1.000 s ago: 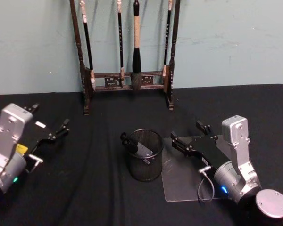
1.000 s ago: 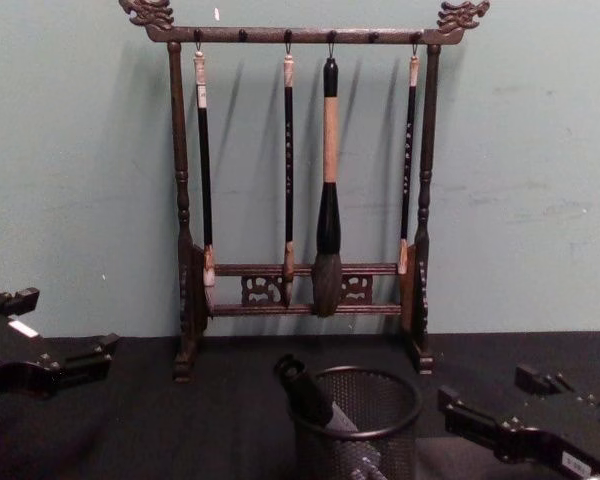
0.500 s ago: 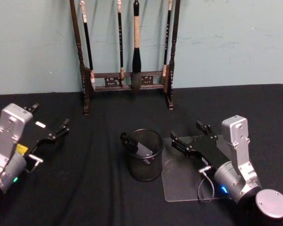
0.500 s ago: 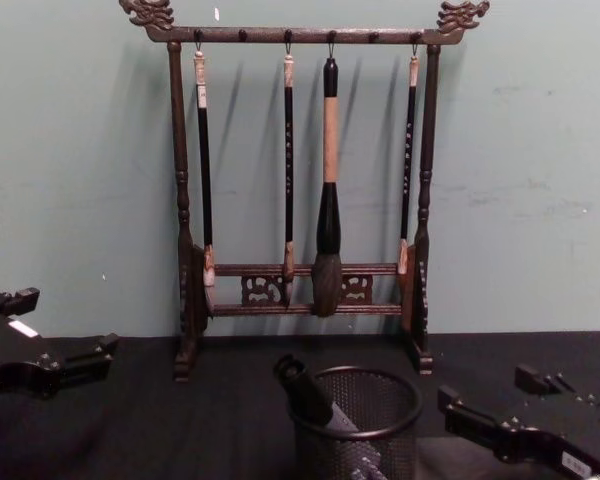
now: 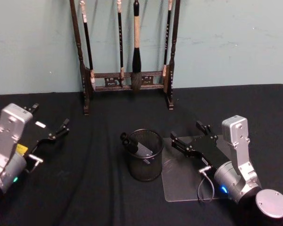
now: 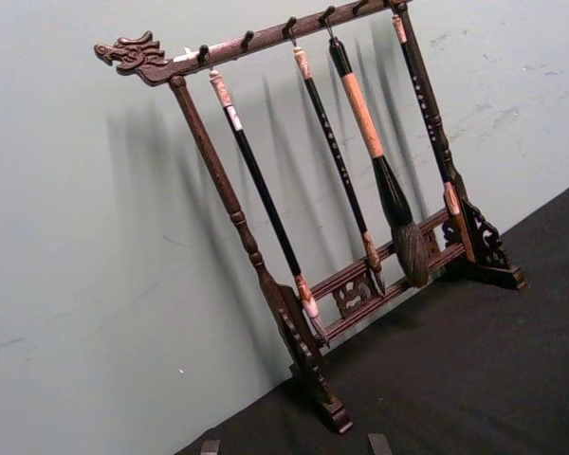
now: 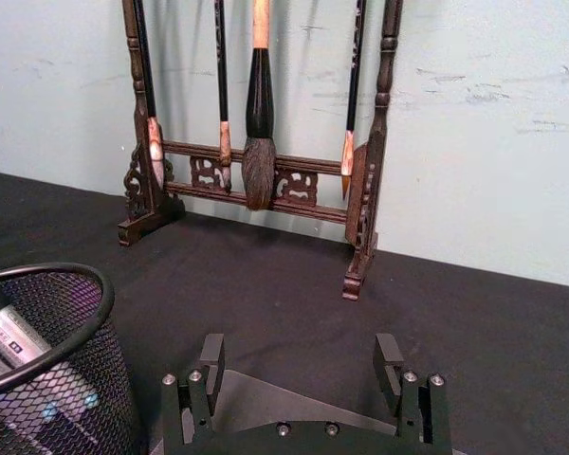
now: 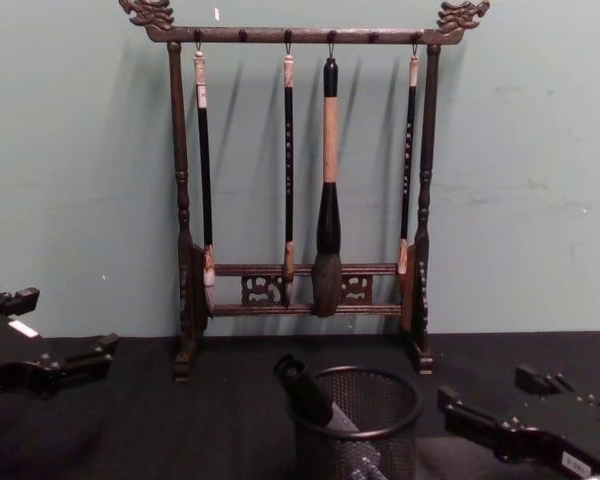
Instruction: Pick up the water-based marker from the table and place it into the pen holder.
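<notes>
Water-based marker (image 5: 133,143), a thick dark barrel with a black cap and a pale grey printed label, stands slanted inside the round black wire-mesh pen holder (image 5: 145,169), its capped end poking over the rim on the robot's left side. The right wrist view brings out the label's lettering through the mesh (image 7: 9,346), which the chest view (image 8: 302,388) hides behind the cup's wall. The right gripper (image 5: 191,135) hovers just right of the holder above a clear plastic sheet (image 5: 179,186), jaws spread and empty. The left gripper (image 5: 49,121) sits well off to the left, jaws also apart. Behind stands a dark wooden brush rack (image 5: 127,80) on the black tablecloth (image 5: 85,188).
</notes>
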